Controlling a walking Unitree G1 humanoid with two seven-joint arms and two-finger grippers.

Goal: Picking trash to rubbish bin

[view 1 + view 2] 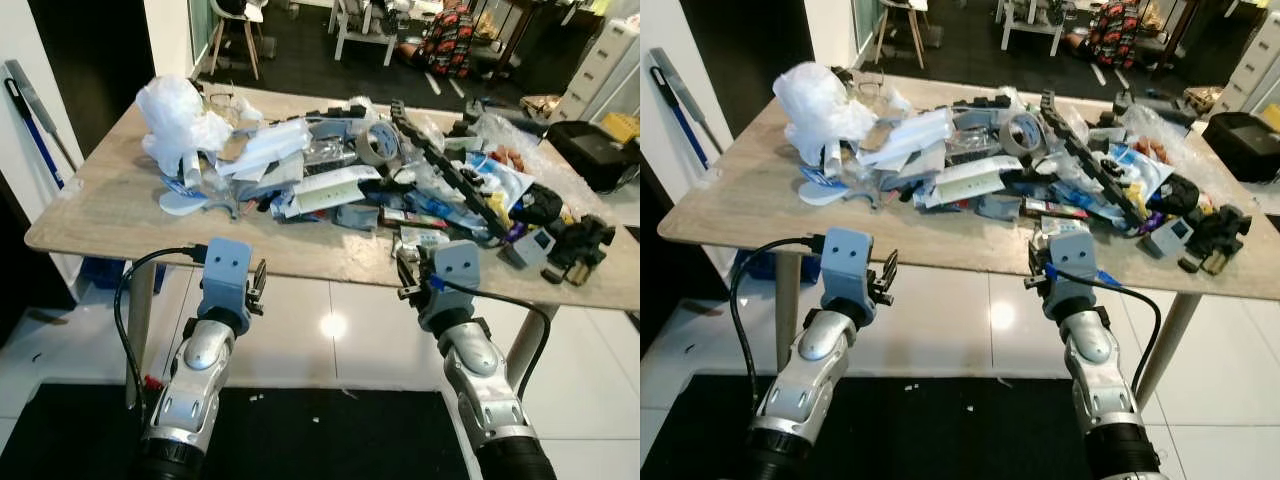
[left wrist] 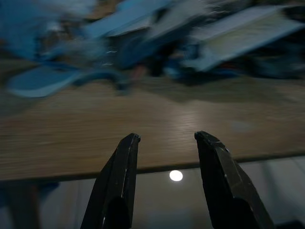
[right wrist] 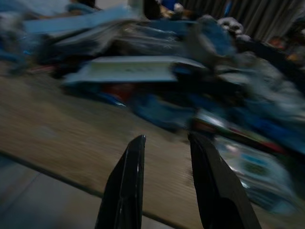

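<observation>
You are facing a wooden tabletop (image 1: 110,215) with a heap of trash (image 1: 400,185) spread across its middle and right part. No rubbish bin to note from here.

Left hand (image 1: 258,285): raised in front of the near edge of the tabletop, below the level of the heap. Fingers (image 2: 119,176) stand apart with nothing between them; the wrist view looks over the edge onto bare wood, with the blurred heap beyond.

Right hand (image 1: 405,272): also up at the near edge, just before the closest scraps of the heap. Fingers (image 3: 212,183) apart, empty. Its wrist view is blurred; a flat white packet (image 3: 131,69) lies across the heap ahead of it.

In the heap, left to right:
- crumpled white plastic bag (image 1: 180,120) at the left end, standing taller than the rest
- a pale blue flat piece (image 1: 183,203) just in front of the bag, on the wood
- white and blue packets (image 1: 325,190) piled in the middle
- roll of tape (image 1: 380,143) lying on top near the centre
- long black toothed strip (image 1: 445,165) running diagonally over the right half
- black blocky objects (image 1: 580,245) at the far right, near the edge

Near left part of the tabletop is bare wood. White tiled floor (image 1: 330,330) below, black mat (image 1: 330,435) under the arms. A mop handle (image 1: 35,125) leans against the wall at left.
</observation>
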